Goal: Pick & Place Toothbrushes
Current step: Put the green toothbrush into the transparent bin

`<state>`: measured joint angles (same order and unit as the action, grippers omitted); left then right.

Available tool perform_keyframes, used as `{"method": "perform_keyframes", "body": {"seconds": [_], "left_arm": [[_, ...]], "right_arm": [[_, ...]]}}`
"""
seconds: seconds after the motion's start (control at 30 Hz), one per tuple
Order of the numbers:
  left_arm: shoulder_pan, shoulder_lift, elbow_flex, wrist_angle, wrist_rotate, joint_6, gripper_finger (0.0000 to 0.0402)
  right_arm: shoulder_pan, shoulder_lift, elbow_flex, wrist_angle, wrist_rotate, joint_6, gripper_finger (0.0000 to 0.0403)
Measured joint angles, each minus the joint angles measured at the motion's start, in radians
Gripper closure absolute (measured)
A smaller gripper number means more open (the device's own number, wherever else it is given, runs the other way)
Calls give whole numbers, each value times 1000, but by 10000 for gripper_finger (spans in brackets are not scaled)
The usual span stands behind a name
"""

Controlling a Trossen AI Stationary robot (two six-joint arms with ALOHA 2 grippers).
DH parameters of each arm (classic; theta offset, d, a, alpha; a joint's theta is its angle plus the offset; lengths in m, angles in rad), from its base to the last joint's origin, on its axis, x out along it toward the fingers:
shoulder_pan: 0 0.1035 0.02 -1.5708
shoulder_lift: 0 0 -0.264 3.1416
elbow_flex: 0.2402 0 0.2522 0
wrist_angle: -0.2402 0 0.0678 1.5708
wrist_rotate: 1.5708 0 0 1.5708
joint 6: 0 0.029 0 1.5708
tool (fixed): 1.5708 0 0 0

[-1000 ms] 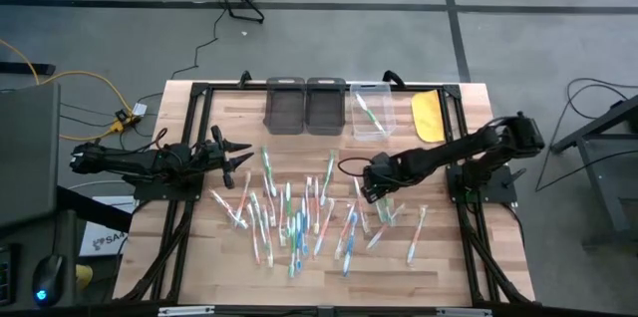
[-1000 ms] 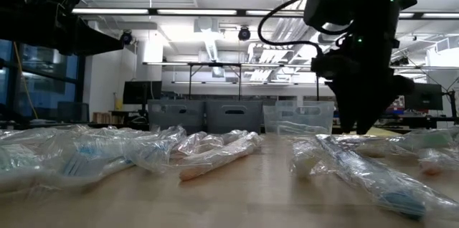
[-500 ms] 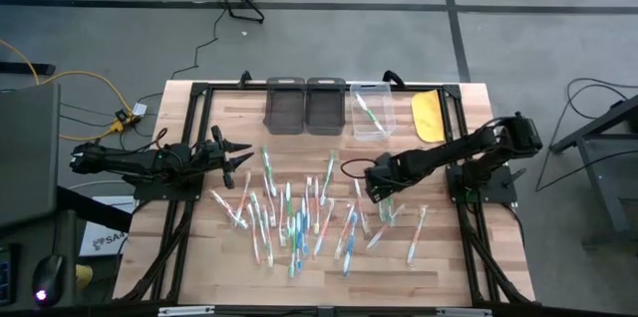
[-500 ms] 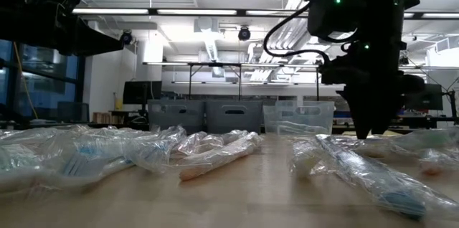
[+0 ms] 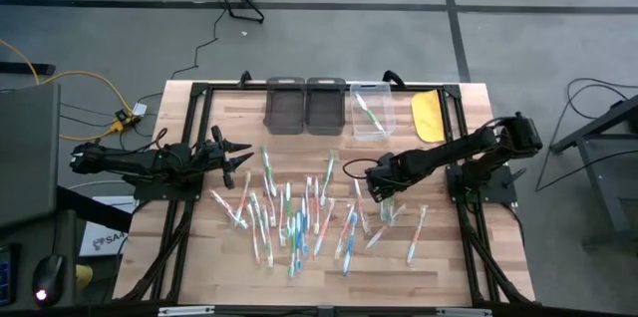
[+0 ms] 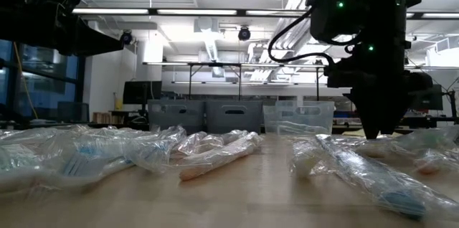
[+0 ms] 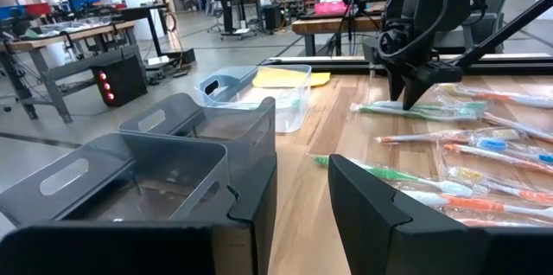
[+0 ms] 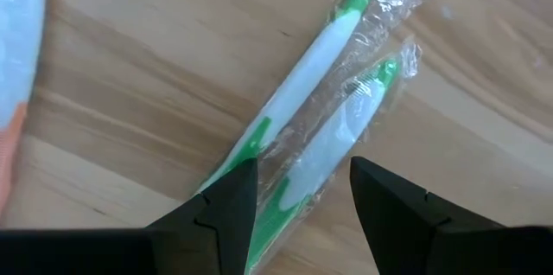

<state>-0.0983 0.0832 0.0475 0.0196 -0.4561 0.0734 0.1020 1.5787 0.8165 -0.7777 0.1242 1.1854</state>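
The task is looking barely begun. In the high view, the clear bin (image 5: 370, 116) at upper centre is holding a single green toothbrush (image 5: 369, 113), while the two grey bins (image 5: 305, 105) beside it appear empty. The toothbrushes (image 5: 299, 215), about two dozen in clear wrappers, are lying scattered across the middle of the worktop (image 5: 199, 247). The right gripper (image 5: 385, 197) is hanging right of centre, jaws released and straddling a wrapped green-and-white pair (image 8: 315, 137), not yet grasping. The left gripper (image 5: 237, 156) is waiting at the left, jaws parted, holding nothing.
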Motion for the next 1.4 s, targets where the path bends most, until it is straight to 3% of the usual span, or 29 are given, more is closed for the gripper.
{"method": "perform_keyframes", "body": {"seconds": [0.3, 0.6, 0.83, 1.4], "left_arm": [[0, 0, 0, 0, 0, 0, 300], [0, 0, 0, 0, 0, 0, 300], [0, 0, 0, -1, 0, -1, 300], [0, 0, 1, -10, 0, -6, 300]], "right_arm": [[0, 0, 0, 159, 8, -69, 224], [0, -28, 0, 137, 9, -79, 224], [0, -70, 0, 93, 76, -41, 224], [-26, 9, 0, 107, 129, -28, 224]]}}
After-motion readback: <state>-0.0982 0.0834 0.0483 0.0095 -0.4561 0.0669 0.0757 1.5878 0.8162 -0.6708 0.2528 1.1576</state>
